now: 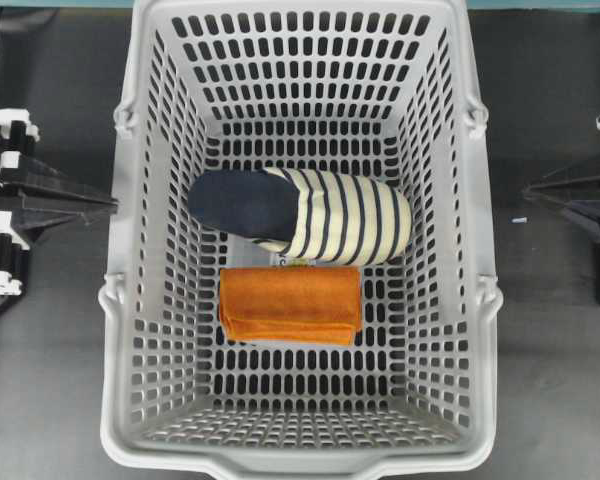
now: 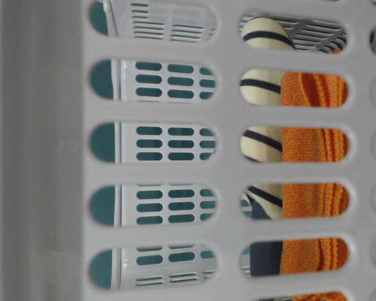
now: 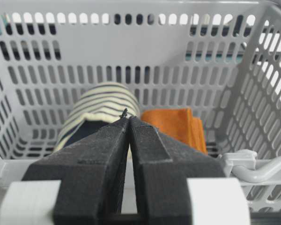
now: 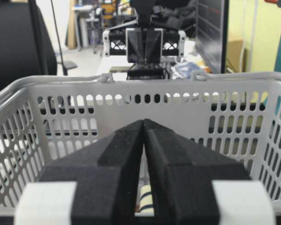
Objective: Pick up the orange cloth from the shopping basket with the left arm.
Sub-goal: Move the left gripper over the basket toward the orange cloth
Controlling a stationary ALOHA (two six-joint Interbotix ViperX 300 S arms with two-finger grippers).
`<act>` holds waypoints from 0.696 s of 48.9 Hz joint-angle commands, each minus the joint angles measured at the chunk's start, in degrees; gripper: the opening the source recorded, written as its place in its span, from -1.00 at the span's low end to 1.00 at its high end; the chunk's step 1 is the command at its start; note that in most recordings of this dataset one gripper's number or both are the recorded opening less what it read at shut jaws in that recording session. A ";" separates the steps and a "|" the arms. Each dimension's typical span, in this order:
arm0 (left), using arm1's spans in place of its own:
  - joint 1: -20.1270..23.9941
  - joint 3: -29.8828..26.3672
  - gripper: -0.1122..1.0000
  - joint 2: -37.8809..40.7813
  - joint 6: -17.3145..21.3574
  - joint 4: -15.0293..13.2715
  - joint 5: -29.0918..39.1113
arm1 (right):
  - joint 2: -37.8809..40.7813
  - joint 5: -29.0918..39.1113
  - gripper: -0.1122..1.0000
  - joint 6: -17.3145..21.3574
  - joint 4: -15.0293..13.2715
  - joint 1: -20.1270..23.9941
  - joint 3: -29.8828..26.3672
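Observation:
The orange cloth (image 1: 291,304) lies folded on the floor of the light grey shopping basket (image 1: 150,300), just in front of a navy-and-cream striped slipper (image 1: 310,216). The left wrist view shows the cloth (image 3: 175,125) beyond the near basket wall, to the right of my left gripper (image 3: 129,118), whose black tips meet with nothing between them. In the overhead view the left gripper (image 1: 110,205) stays outside the basket's left wall. My right gripper (image 1: 528,190) sits outside the right wall, and in its own view the right gripper (image 4: 144,121) is shut and empty. The table-level view shows cloth (image 2: 313,147) through wall slots.
The basket's tall slotted walls (image 1: 445,150) ring the cloth and slipper. Handle lugs (image 1: 476,118) stick out at its sides. Dark tabletop (image 1: 50,340) lies left and right of the basket. The left gripper's body (image 1: 5,200) stands at the left edge.

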 commanded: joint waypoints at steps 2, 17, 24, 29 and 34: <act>-0.88 -5.71 -0.70 0.18 -1.32 2.37 3.16 | 0.70 -0.35 -0.80 0.35 0.26 -0.44 -1.05; -1.85 -25.14 -0.80 10.63 -4.31 2.29 32.52 | 0.44 1.58 -0.80 0.53 0.70 -0.35 -1.05; -3.52 -35.16 -0.80 19.95 -4.31 2.37 43.77 | 0.00 3.08 -0.80 0.44 0.70 -0.35 -1.05; -4.22 -40.87 -0.80 26.46 -4.22 2.37 49.13 | -0.35 3.87 -0.80 0.44 0.70 -0.35 -1.05; -5.01 -45.79 -0.80 32.70 -3.96 2.37 53.70 | -0.44 3.96 -0.80 0.44 0.70 -0.35 -1.05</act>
